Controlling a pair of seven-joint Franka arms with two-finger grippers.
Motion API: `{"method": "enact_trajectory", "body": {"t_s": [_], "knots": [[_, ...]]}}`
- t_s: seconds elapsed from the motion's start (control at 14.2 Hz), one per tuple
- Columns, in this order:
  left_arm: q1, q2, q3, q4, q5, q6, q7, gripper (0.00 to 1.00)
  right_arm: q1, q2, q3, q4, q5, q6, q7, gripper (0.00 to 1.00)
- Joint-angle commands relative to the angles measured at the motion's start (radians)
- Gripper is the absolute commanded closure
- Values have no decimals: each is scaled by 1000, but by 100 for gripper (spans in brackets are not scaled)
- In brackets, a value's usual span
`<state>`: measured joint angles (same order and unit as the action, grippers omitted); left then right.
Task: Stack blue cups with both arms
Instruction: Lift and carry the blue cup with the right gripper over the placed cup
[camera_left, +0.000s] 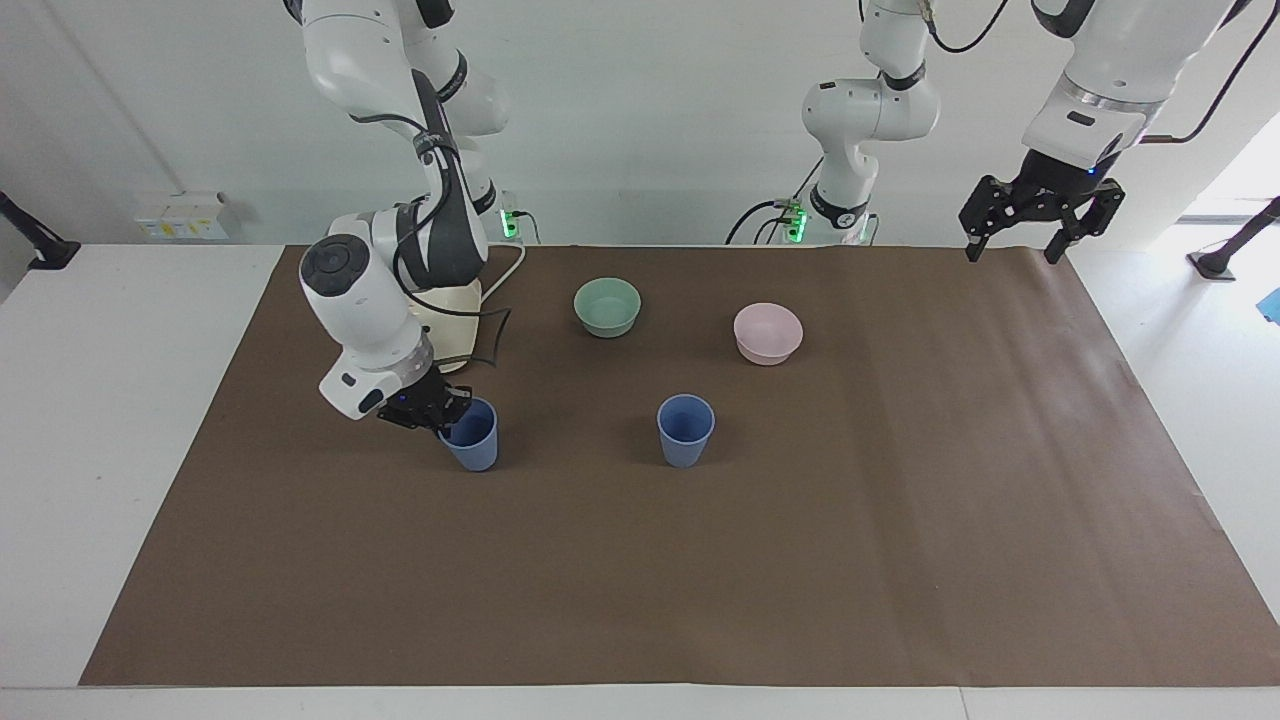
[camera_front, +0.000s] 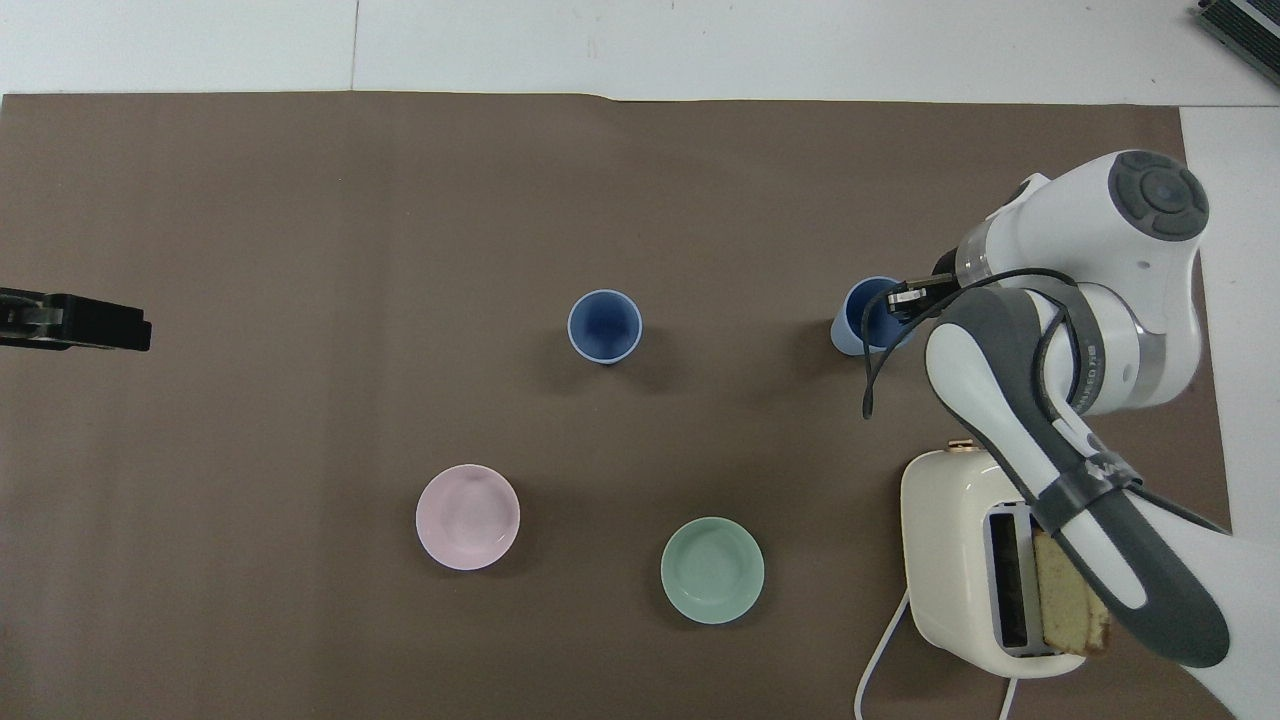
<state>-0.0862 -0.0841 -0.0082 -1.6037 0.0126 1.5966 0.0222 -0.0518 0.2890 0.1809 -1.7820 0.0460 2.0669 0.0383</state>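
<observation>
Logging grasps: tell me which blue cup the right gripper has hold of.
The blue cup toward the right arm's end; the right gripper pinches its rim. The other blue cup stands untouched.

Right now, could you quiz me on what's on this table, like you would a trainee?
1. True or false: the right gripper is shut on the rim of one blue cup.
2. Which thing stands nearest the other blue cup? A. the toaster B. the pink bowl C. the left gripper
3. Fill in: the slice of bread sits in the ____.

Key: 1 true; 2 B; 3 toaster. The left gripper waits open, raised over the table's edge at its own end.
</observation>
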Motion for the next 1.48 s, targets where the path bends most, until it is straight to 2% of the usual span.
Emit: {"method": "enact_trajectory", "body": {"t_s": [0.0,0.14,0.49,0.98,1.12,1.4], "knots": [[10,-14,-2,-10,-16,-17,15,0,18,-1,26,155,54,-160,122,100],[10,-37,-1,-37,-16,-23,13,0,39,1,44,252,51,-246,185,100],[10,-43,1,-45,-20,-14,10,0,173,10,83,374,34,-283,426,100],[9,-39,-1,-30,-19,-63,9,0,335,16,81,388,34,-226,532,100],[11,-39,1,-30,-19,-63,9,0,348,28,83,385,41,-159,555,100],[10,-39,-1,-30,-19,-63,9,0,352,87,83,385,31,-104,571,100]]}}
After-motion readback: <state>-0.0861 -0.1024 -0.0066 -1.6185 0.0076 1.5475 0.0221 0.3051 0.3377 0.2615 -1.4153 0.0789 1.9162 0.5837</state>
